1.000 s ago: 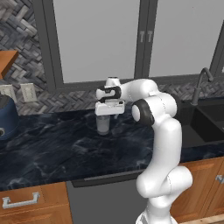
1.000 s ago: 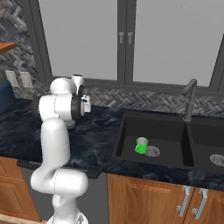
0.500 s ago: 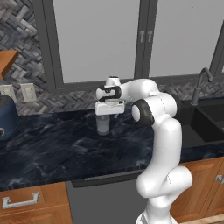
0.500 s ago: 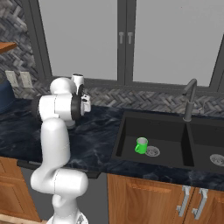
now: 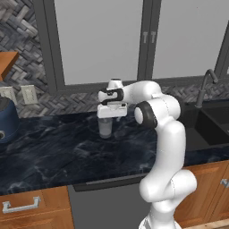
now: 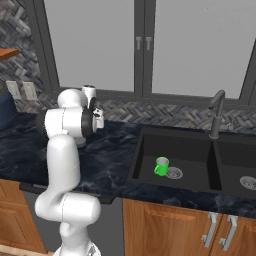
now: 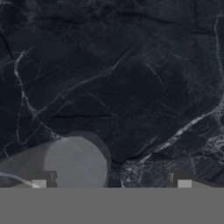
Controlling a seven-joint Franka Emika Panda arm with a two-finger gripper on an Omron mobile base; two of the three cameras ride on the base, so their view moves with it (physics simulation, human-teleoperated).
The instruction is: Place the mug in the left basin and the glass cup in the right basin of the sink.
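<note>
- Two cups are in play: the mug [image 6: 161,166] already sits in the left basin [image 6: 150,152], and the glass cup [image 5: 105,127] stands upright on the dark marbled counter [image 5: 53,152], well to the left of the sink [image 6: 197,175].
- Bright green with a white inside, the mug stands just left of the left basin's round metal drain [image 6: 174,173].
- Beside it, across the central divider, the right basin [image 6: 237,165] has its own drain [image 6: 248,182] showing on a bare black floor.
- At the back of the sink, over the divider, rises the dark curved faucet [image 6: 217,112].
- Far from the sink, the white arm reaches to the counter's back stretch, and the gripper [image 5: 112,117] hangs directly above the glass cup, pointing down.
- Its jaws are spread wide and grip nothing.
- From the hand's own camera, the glass cup [image 7: 76,162] lies around the left finger tip, reaching out past it to the left.
- Whether either tip touches the glass, I cannot tell.
- Left of the glass cup, at the counter's far end from the sink, sits a dark blue rounded appliance [image 5: 6,118].
</note>
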